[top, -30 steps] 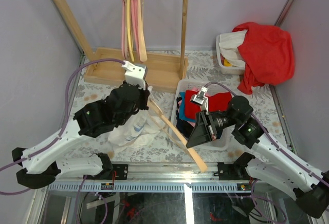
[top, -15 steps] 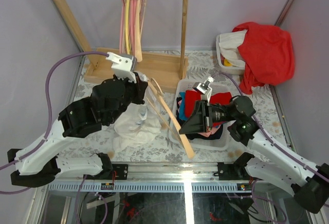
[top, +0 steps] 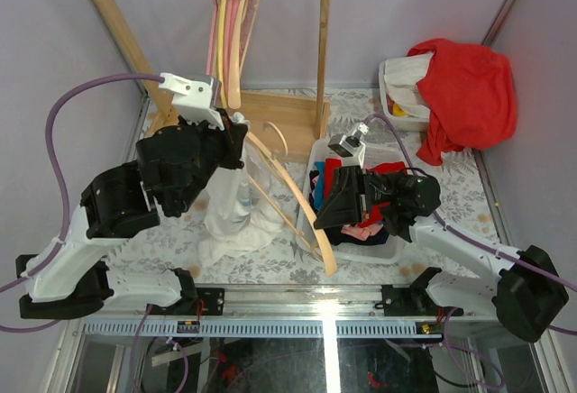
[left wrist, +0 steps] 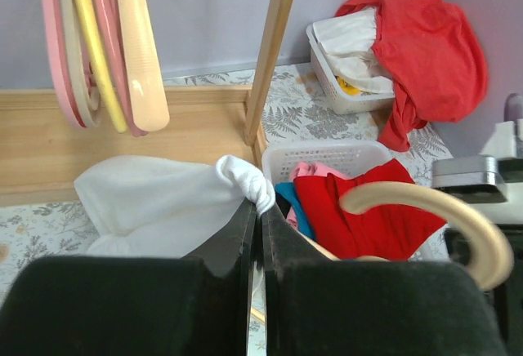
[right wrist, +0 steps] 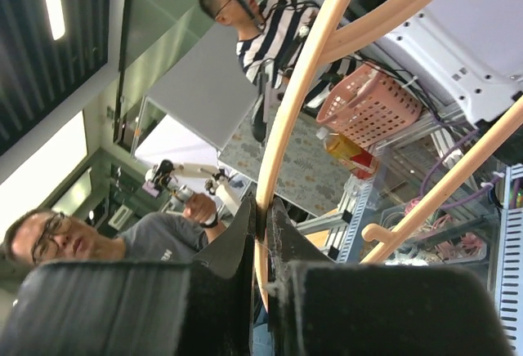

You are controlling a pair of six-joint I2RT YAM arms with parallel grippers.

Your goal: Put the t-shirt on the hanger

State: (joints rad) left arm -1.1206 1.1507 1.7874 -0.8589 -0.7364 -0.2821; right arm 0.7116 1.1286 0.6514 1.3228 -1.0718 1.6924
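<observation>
The left claw (left wrist: 257, 209) is raised above the table (top: 478, 196) and is closed on a pinch of the t-shirt (top: 230, 205). The left wrist view shows the white cloth bunched right at its fingertips. From that grip the t-shirt hangs down in a long drape, and its lower part lies crumpled on the table in front of the left arm.

The right claw (right wrist: 263, 209) is closed on a thin bar of the hanger (top: 295, 193), with the bar running straight up between its fingers. The hanger is held tilted just beside the hanging t-shirt. Its hook points toward the wooden rack (top: 322, 41), and its long arm slopes down toward the near edge of the table. Whether any part of the hanger is inside the shirt cannot be told from these views.

Behind the right claw a white basket (top: 317, 151) holds red and navy clothes. A big red garment (top: 464, 86) is draped over a second basket in the far right corner. Pink, yellow and beige hangers hang from the rack's rail.
</observation>
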